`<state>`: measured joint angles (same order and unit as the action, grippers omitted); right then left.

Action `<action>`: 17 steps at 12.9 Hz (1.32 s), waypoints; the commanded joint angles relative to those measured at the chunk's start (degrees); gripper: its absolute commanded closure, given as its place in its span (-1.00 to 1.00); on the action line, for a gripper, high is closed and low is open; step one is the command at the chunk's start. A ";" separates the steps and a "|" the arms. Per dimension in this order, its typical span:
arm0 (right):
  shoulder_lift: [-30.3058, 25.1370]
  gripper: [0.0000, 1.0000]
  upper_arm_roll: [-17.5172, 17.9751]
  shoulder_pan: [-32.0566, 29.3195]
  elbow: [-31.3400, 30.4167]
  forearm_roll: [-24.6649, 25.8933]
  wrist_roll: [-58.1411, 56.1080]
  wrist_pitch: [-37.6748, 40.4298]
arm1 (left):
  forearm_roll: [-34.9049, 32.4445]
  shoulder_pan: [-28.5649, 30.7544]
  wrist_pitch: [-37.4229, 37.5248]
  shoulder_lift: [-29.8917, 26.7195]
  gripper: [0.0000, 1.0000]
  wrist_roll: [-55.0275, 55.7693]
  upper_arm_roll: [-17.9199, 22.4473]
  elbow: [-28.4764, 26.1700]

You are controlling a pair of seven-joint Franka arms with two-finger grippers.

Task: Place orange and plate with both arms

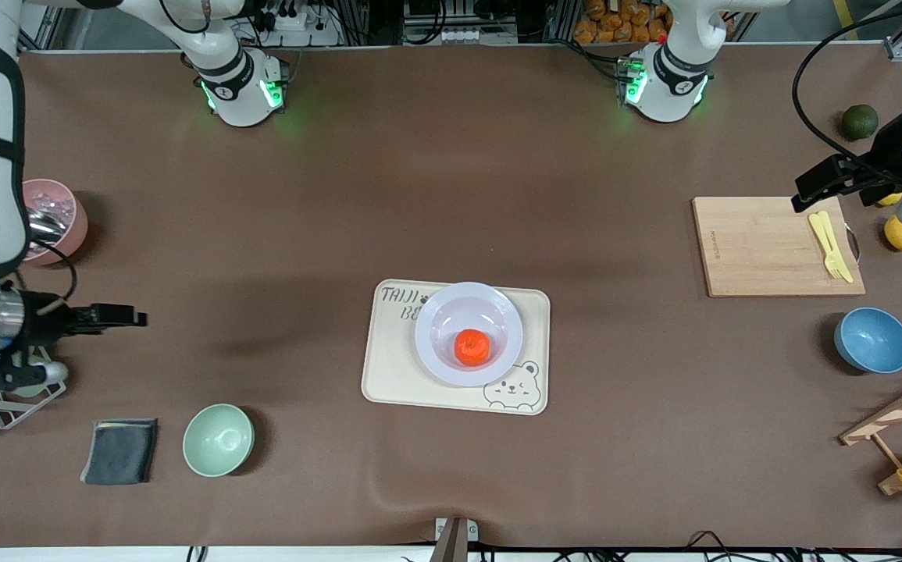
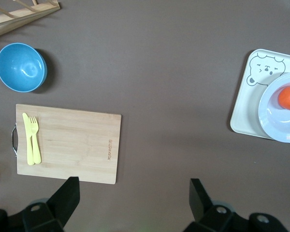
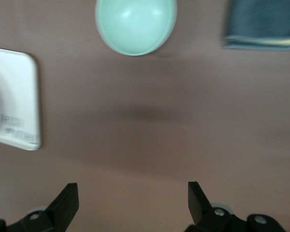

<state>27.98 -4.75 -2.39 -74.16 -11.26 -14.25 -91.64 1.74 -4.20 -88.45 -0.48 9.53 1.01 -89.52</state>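
The right gripper [image 3: 130, 205] hangs over the bare brown table [image 3: 150, 125], and its two black fingers [image 3: 65, 203] stand wide apart with nothing between them. A pale green bowl [image 3: 135, 24] sits on the table beside a folded dark grey cloth [image 3: 263, 24]. At one edge shows a corner of the cream tray [image 3: 14, 96].

Tray [image 1: 388, 367] upper-left corner reads "THIN" above an illegible line, rest covered by the plate [image 1: 435, 351]. Cutting board [image 1: 763, 257] edge mark illegible.
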 commanded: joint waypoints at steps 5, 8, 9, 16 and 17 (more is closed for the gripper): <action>-10.12 -1.00 0.18 0.28 -2.82 6.77 8.26 -1.17 | 0.46 0.51 1.96 -1.45 -1.00 -1.26 -0.58 0.22; -15.30 -1.00 0.27 0.37 -7.74 7.92 8.37 -3.11 | -0.59 0.24 2.05 -1.01 -1.00 -1.18 -0.58 0.49; -17.06 -1.00 0.27 0.20 -9.67 7.92 8.37 -3.45 | -1.64 0.16 2.05 -1.01 -1.00 -1.18 -0.58 1.10; -27.36 -1.00 0.27 0.11 -20.15 8.80 7.93 -6.02 | -2.36 0.33 2.05 -0.83 -1.00 -1.18 -0.58 2.07; -27.54 -1.00 0.27 0.11 -20.23 9.23 7.93 -5.92 | -2.36 0.42 2.05 -0.83 -1.00 -1.18 -0.58 2.07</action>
<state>3.39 -4.83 -2.31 -91.54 -3.94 -7.28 -97.41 0.62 -4.16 -87.33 -1.14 9.53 0.69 -88.21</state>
